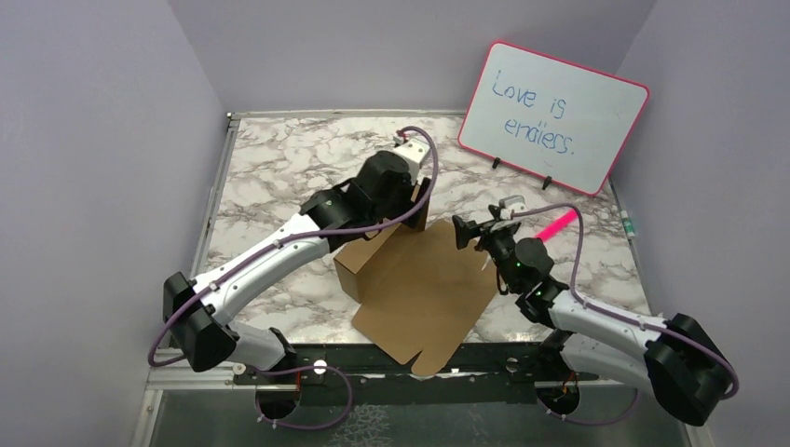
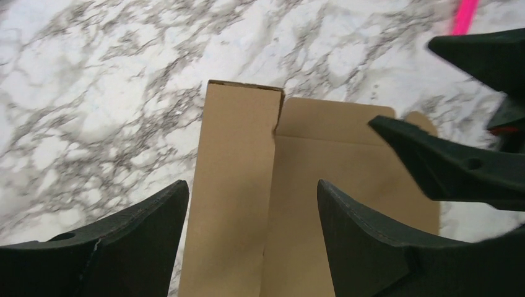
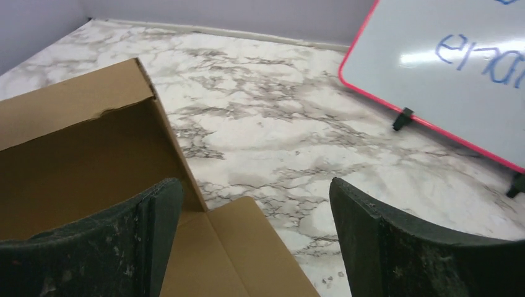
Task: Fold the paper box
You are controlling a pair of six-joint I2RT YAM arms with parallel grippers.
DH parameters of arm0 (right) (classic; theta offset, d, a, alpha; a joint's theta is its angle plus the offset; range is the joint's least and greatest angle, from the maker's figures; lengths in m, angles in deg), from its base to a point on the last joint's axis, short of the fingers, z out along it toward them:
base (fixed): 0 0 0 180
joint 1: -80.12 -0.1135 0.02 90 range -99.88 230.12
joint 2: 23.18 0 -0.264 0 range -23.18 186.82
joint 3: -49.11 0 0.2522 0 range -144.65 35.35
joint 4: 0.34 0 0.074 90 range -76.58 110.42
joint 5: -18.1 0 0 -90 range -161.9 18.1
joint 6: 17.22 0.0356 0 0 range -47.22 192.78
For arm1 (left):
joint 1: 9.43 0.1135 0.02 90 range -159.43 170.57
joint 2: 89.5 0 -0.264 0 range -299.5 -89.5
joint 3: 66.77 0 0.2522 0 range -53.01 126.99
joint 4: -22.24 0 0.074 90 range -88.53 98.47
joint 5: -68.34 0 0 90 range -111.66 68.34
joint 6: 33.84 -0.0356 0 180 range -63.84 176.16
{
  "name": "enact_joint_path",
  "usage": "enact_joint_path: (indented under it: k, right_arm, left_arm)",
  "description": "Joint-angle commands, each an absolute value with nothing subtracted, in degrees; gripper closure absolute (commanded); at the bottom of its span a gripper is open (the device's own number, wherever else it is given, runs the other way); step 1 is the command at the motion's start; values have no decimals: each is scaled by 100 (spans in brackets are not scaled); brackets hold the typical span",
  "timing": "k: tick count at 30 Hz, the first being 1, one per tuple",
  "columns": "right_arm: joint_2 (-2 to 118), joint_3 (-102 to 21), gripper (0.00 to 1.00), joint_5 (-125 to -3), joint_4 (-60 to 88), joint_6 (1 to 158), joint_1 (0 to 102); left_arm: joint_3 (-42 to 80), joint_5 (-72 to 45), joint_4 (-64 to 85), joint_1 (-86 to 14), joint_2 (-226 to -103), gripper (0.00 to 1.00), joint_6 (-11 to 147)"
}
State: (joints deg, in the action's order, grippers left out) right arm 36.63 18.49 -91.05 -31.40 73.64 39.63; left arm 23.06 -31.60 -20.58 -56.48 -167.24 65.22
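Presently straddling the raised wall (image 2: 232,185) of the paper box (image 1: 419,289) with the left gripper (image 2: 251,185) wide open, empty; right gripper (image 3: 255,182) gaping empty too; risking that unheld wall flopping flat, by the worktop's (image 1: 279,168) near edge.

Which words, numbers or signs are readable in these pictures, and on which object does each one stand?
"Love is endless." in blue handwriting, over two lines, on the pink-framed whiteboard.
In the right wrist view only the start of "endless" shows, cut off by the picture's edge.
The paper box has no print or label visible.
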Motion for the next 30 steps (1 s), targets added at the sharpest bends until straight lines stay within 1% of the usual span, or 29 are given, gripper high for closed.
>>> enact_joint_path:
  k: [1,4,10,18,19,21,23,30]
  right_arm:
    - [2975,1965,6,-10197,-2397,7626,3960]
    - [2433,2062,5,-10491,-2288,7719,3960]
    - [1608,2301,3,-10857,-2238,7768,3959]
    - [1404,2419,3,-10966,-2227,7770,3959]
    - [1404,2418,3,-10969,-2233,7770,3960]
    - [1406,2428,3,-10977,-2256,7763,3960]
    - [1416,2437,3,-10977,-2291,7761,3960]
    - [1307,2398,3,-10905,-2209,7719,3960]
  left_arm:
    - [2853,-5474,-3097,-6339,-17230,23,6328]
    - [3044,-6263,-3380,-6817,-17556,23,6295]
    - [3108,-7045,-3625,-7049,-18035,25,6288]
    - [3164,-7767,-3667,-7179,-18486,30,6091]
    - [3183,-7788,-3666,-7182,-18517,31,6076]
    - [3218,-7798,-3670,-7185,-18574,39,6053]
    - [3226,-7861,-3667,-7192,-18621,43,6025]
    - [3137,-7805,-3647,-7100,-18548,49,6058]
